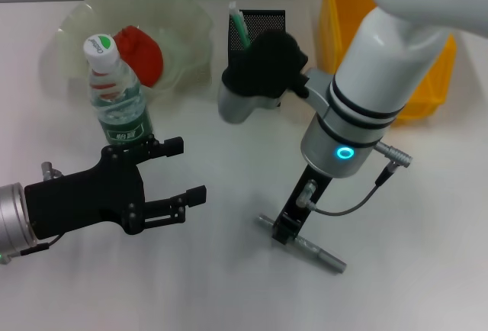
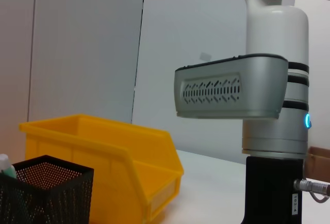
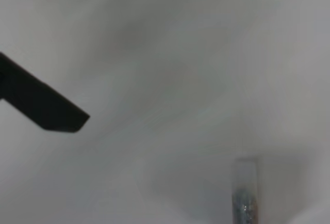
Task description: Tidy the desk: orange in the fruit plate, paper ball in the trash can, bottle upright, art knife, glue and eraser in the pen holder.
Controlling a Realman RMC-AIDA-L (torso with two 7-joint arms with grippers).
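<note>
Your right gripper [image 1: 286, 232] points down at the lower centre of the head view, its jaws closed on the glue [image 1: 303, 244], which is just above the white desk [image 1: 229, 285]. Your left gripper [image 1: 187, 171] hangs released at lower left, just in front of the upright bottle [image 1: 116, 94], while the orange [image 1: 141, 55] sits in the fruit plate [image 1: 76, 18] at upper left and the art knife [image 1: 240, 26] stands in the pen holder [image 1: 267, 20]. Only the left wrist view shows the trash can's [image 2: 118, 157] open front beside the pen holder [image 2: 46, 193]; the right wrist view catches just a blurred glue [image 3: 243, 193] end.
</note>
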